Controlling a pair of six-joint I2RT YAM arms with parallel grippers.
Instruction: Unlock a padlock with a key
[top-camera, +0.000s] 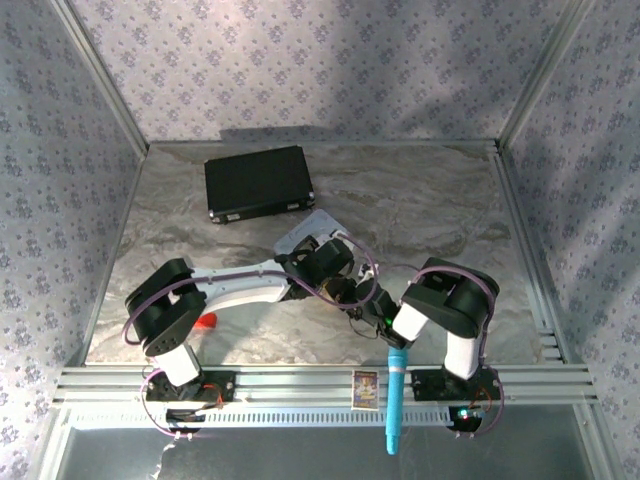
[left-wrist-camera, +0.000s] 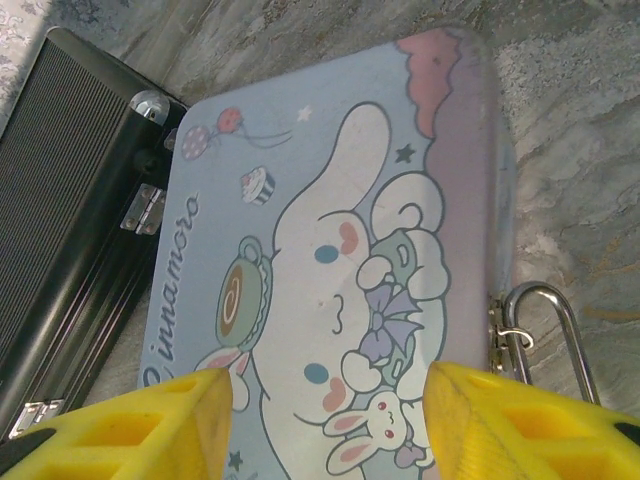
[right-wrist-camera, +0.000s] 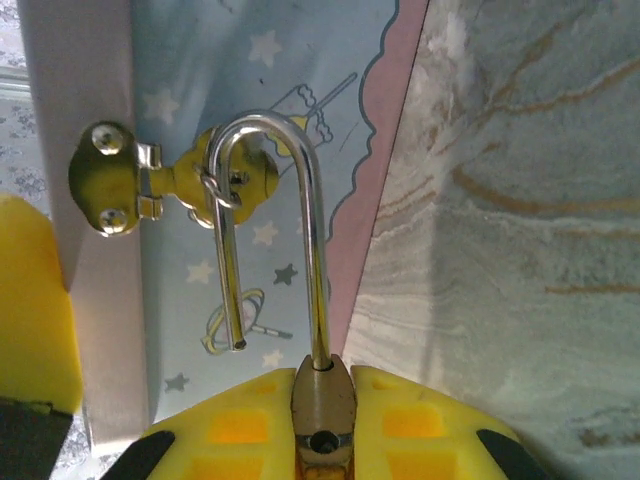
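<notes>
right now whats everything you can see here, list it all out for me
padlock: one, brass body and silvery shackle, hooked through the tin's latch, one shackle leg free
tin: one, pastel blue with a white cartoon character, mid-table beneath both tools
latch: one, brass, on the tin's side
black case: one, black, far left part of the table, beside the tin
red object: one, red, near the left arm, mostly hidden
blue cylinder: one, blue, across the near rail by the right base
small card: one, dark with yellow, on the near rail
left tool: yellow fingers, open, over the tin
right tool: yellow fingers, shut on the padlock's body
</notes>
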